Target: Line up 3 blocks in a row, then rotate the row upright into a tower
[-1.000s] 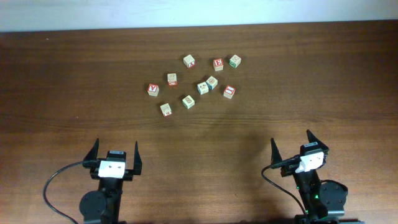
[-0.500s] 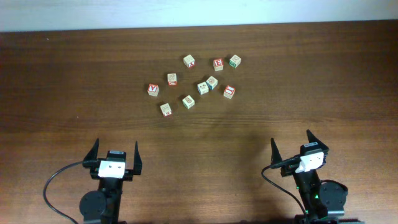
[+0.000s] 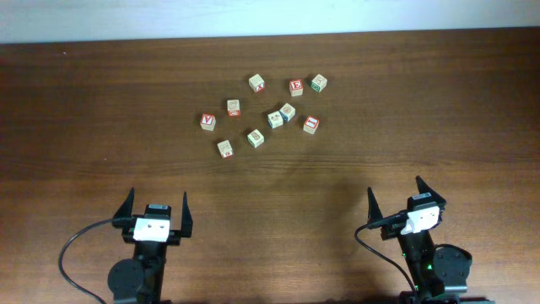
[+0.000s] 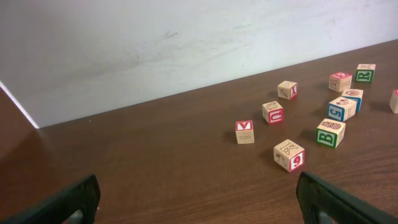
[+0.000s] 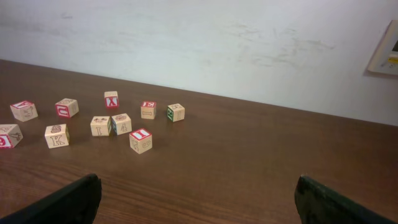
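- State: left claw point(image 3: 157, 195) and right claw point(image 3: 395, 187) are both spread and empty, at frame bottom.
- The blocks point(image 3: 234, 107) lie upper centre on the counter point(image 3: 84, 127), well apart from both.
- The red block point(image 3: 207, 121) is nearer the left claw.

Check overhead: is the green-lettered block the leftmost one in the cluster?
No, the green-lettered block sits at the cluster's far right end, while the red-topped block is the leftmost.

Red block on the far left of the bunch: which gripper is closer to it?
Left. In the overhead view the left gripper sits below the red block, slightly to its left. The right gripper is much farther off to the block's right. Both are open, touching nothing.
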